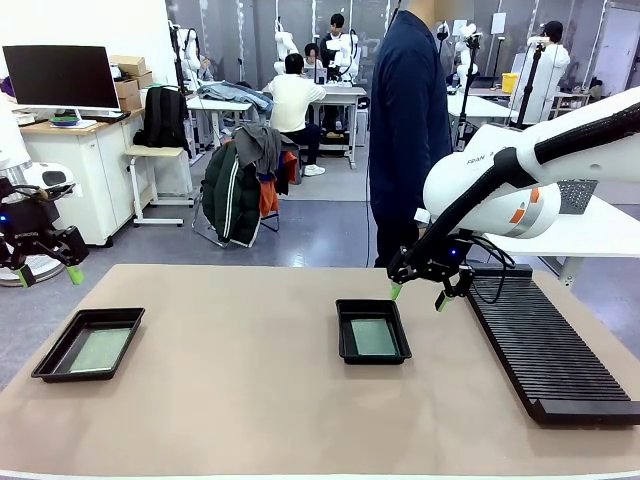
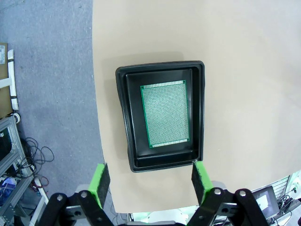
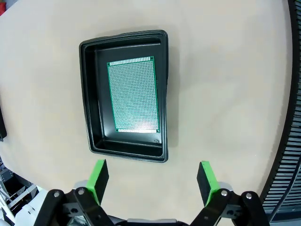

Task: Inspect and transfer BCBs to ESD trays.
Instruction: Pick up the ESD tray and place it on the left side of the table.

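Two black ESD trays lie on the tan table. The left tray (image 1: 50, 367) (image 2: 127, 117) holds one pale grey-green BCB (image 1: 100, 349) (image 2: 165, 114) flat on its floor. The middle tray (image 1: 345, 345) (image 3: 91, 117) holds another BCB (image 1: 374, 336) (image 3: 133, 95). My left gripper (image 1: 50, 274) (image 2: 151, 178) hangs open off the table's left edge, above and apart from the left tray, nothing between its fingers. Over the table just to the near right of the middle tray, my right gripper (image 1: 418, 295) (image 3: 154, 177) is open and empty.
A long black ribbed slotted rack (image 1: 545, 345) (image 3: 288, 155) lies along the table's right side. A person in dark blue (image 1: 408, 120) stands at the far edge. The table's left edge drops to grey floor (image 2: 51, 94). Bare tabletop lies between the trays.
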